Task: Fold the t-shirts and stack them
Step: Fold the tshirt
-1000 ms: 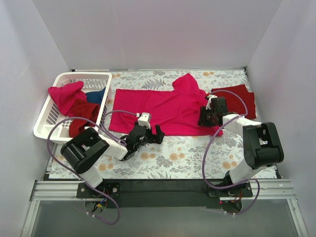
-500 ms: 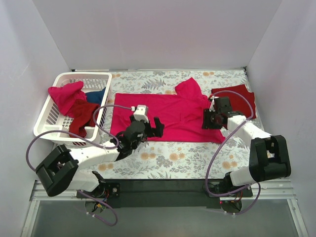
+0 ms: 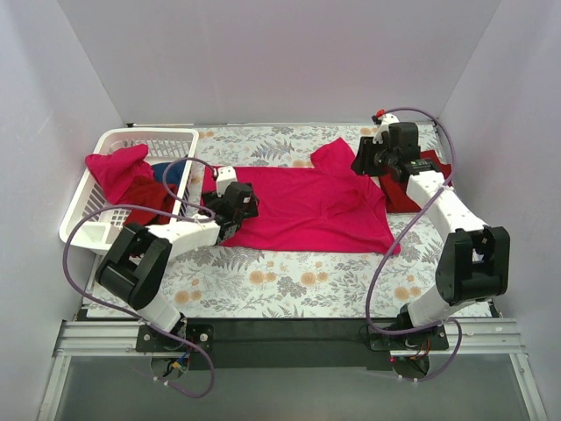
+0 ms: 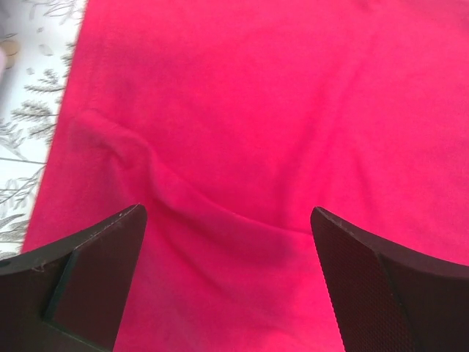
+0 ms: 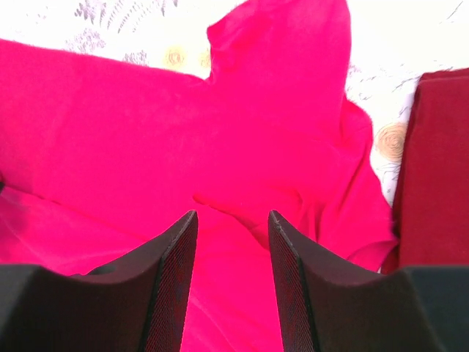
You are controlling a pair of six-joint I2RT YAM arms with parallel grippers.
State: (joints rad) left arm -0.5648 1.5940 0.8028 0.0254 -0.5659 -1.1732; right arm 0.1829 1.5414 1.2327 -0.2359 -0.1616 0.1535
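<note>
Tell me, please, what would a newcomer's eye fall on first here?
The bright pink-red t-shirt spread flat in the middle of the table stands out first, with both open tools over it: the left tool above its left part, the right tool near its far right sleeve. Next come the white basket at the left, heaped with crumpled cloth, and a dark maroon shirt at the far right.

Spread t-shirt (image 3: 307, 206) central on the table (image 3: 307, 281), basket (image 3: 83, 235) of crumpled shirts (image 3: 118, 171) left, folded shirt (image 3: 401, 195) right.
</note>
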